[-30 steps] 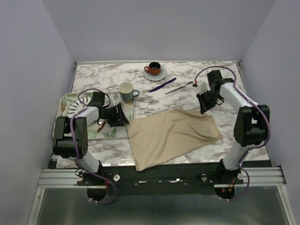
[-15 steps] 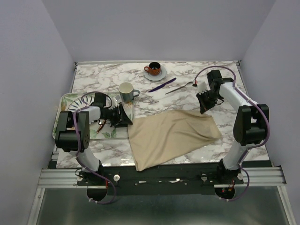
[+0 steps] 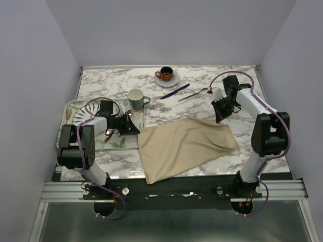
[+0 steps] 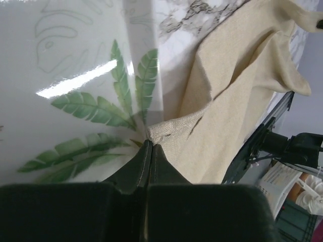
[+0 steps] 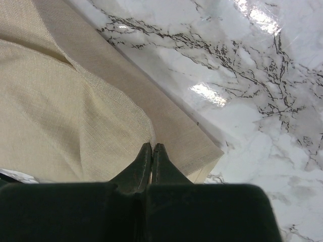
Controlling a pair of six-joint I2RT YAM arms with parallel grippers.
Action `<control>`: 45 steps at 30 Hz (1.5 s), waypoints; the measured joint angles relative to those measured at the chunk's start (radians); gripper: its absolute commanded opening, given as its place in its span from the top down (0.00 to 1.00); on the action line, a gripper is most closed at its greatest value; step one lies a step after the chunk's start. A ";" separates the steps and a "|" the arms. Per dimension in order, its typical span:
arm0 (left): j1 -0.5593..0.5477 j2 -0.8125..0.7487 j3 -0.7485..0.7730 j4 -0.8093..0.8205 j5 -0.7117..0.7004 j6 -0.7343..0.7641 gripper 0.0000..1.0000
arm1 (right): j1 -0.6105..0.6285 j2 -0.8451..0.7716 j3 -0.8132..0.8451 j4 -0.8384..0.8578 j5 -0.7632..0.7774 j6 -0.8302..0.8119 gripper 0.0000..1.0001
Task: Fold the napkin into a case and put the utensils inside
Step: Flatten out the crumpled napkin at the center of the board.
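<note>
**Both hands pinching opposite corners of the napkin**

The table (image 3: 202, 83) is carrying the whole setting, and the napkin (image 3: 184, 146) is lying spread across it between the two hands, loosely rumpled and not yet folded into a case. The leaf-printed tray (image 3: 68, 108) is sitting under and behind the left hand (image 4: 150, 147), with the napkin's nearest corner lapping onto its rim.

The left hand is clamping its fingers tight together, with that corner caught right at the tips and the cloth fanning away in front of them. The right hand (image 5: 153, 147) is likewise closed flat, nipping the cloth's edge at the opposite corner, where one layer is already lying over another just ahead of its tips.

Gripping two far-apart corners looks like preparation for lifting and carrying one side over the other, keeping the cloth taut so that the fold lands straight.

The purple knife (image 3: 174, 91) and the silver fork (image 3: 194, 94) are waiting on bare marble beyond the right hand, clear of the cloth, so folding is not disturbing them.
</note>
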 measured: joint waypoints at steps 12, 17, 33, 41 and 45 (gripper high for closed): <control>-0.102 -0.377 0.254 -0.158 -0.081 0.136 1.00 | -0.129 -0.217 0.069 -0.051 -0.021 -0.007 0.99; -0.201 -0.449 0.470 -0.200 -0.129 0.226 1.00 | -0.172 -0.417 0.165 -0.049 -0.022 -0.011 0.99; -0.289 -0.561 0.727 -0.318 -0.256 0.409 1.00 | -0.174 -0.814 0.294 0.069 0.126 0.016 0.99; -0.289 -0.650 0.804 -0.370 -0.213 0.403 1.00 | -0.174 -1.019 0.318 0.072 0.144 -0.011 0.99; -0.289 -0.698 0.847 -0.373 -0.169 0.376 1.00 | -0.174 -1.081 0.355 0.060 0.144 -0.021 0.99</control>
